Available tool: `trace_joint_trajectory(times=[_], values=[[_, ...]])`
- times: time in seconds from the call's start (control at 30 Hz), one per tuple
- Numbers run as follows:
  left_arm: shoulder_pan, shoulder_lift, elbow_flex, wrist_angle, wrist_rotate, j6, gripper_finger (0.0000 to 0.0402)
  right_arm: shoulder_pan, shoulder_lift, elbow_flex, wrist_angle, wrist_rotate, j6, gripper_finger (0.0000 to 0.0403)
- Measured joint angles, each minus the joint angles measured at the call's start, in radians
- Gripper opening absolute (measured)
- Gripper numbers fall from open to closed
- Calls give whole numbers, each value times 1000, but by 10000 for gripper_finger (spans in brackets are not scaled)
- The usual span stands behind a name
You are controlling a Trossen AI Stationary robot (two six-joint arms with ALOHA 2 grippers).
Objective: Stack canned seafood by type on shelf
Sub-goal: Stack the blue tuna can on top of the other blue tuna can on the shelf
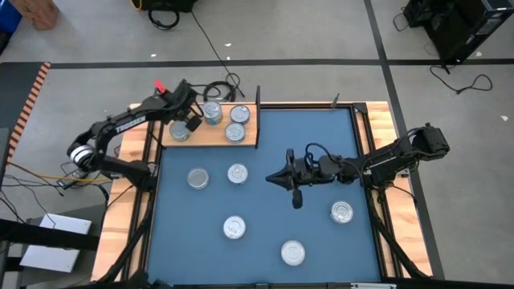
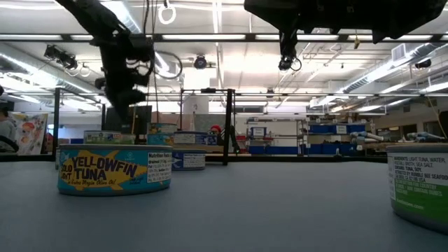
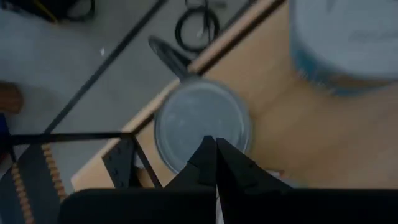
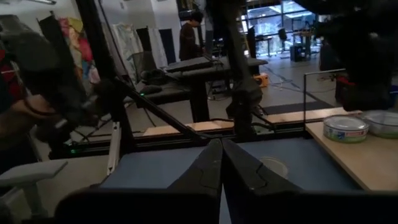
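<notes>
On the shelf (image 1: pixel 210 132) at 11 o'clock lie at least five tins (image 1: pixel 236 132); five more (image 1: pixel 237 172) sit scattered on the blue mat (image 1: pixel 261 241) covering the bench. The left gripper (image 1: pixel 193 122), clenched and empty, hangs over the shelf's left tin (image 3: pixel 202 124). The right gripper (image 1: pixel 271 177), clenched and empty, hovers mid-mat.

Tuna tins on a blue mat, seen from table height.
A yellowfin tuna tin (image 2: pixel 114 169) sits near on the blue mat (image 2: pixel 266 210); a green-labelled tin (image 2: pixel 418 183) is cut off at the right edge. More tins (image 2: pixel 189 159) stand farther back beside a black post (image 2: pixel 225 126). Two dark arms (image 2: pixel 122 63) hang from above.
</notes>
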Motion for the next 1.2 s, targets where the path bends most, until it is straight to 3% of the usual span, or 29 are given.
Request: trace_joint_trajectory(times=[0.6, 1.2], values=[[-362, -322, -184, 297, -2, -78, 1, -7, 0, 0, -21, 12, -83, 21], [-701, -348, -426, 655, -13, -75, 2, -7, 0, 0, -44, 12, -81, 14]])
